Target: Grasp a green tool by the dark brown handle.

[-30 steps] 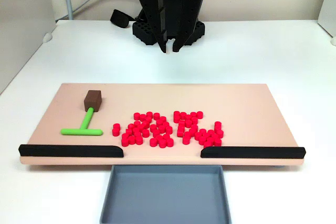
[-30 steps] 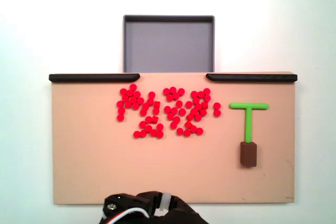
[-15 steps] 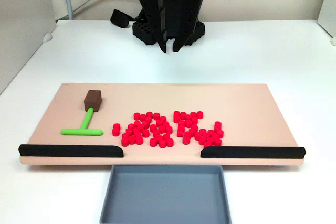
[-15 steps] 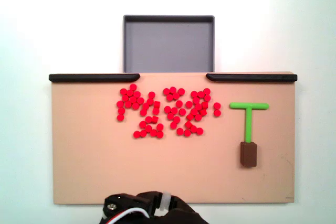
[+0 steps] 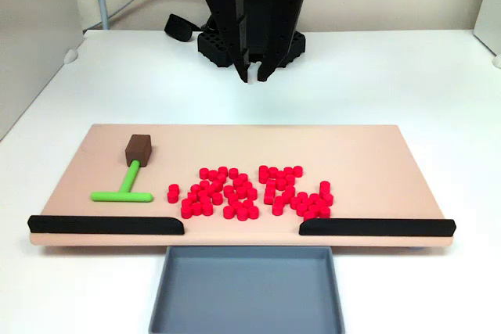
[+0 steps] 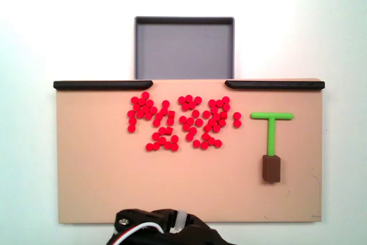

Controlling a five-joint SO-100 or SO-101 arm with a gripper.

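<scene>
**A:** Arm pose?

**B:** In a fixed view the black arm (image 5: 252, 5) hangs near vertical at top centre, over its base on the white table (image 5: 407, 76). The gripper (image 5: 254, 76) points straight down, above bare table beyond the far edge of the tan board (image 5: 235, 146) — well apart from anything on it. Fingertips look pressed together, at most a thin slit between them, nothing pinched.

**A:** Tool?

**B:** The green tool (image 5: 125, 186) lies flat at the board's left end in that view, a T shape with the crossbar toward the black strip (image 5: 106, 225). The dark brown handle (image 5: 139, 149) sits on the stem's far end, toward the arm. In the other fixed view the handle (image 6: 271, 168) is at lower right, the stem running up from it.

**A:** Anything cut off?

**B:** The arm's upper part runs off the top edge in one view; in the other fixed view only a black lump with white cable (image 6: 166, 229) pokes in at the bottom edge — can't make out the fingers there. The grey tray (image 5: 247, 290) is cropped at the bottom. The red cylinders (image 5: 250, 192) are clustered mid-board, just right of the tool, not touching it.
</scene>
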